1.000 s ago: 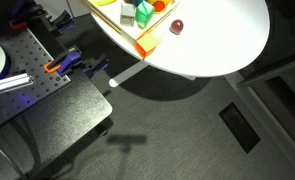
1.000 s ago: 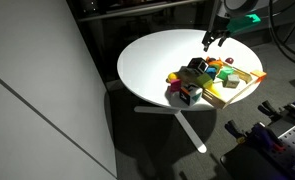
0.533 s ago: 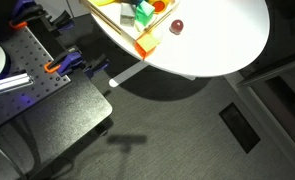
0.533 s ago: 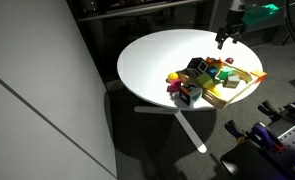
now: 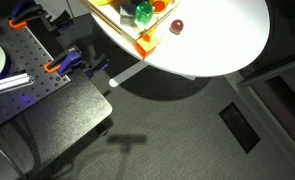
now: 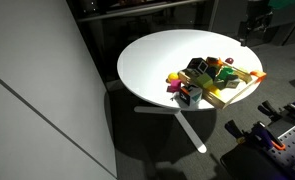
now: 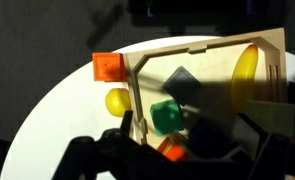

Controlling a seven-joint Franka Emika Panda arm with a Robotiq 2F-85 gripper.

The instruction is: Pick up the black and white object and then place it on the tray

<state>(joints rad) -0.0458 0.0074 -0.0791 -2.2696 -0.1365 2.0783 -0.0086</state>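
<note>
Pincer (image 6: 251, 22) has retreated up and away from the counter (image 6: 157, 55), state indeterminable; black and white object (image 6: 188, 94) sits in the tray (image 6: 249, 78), likely light, rigid: grip opposite flat faces.

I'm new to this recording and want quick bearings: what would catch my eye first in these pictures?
The round white table stands out against the dark floor, with a bright cluster of small blocks around the wooden tray near its edge. The black and white object sits in the tray. The gripper hangs off past the table's far edge, apart from everything.
</note>
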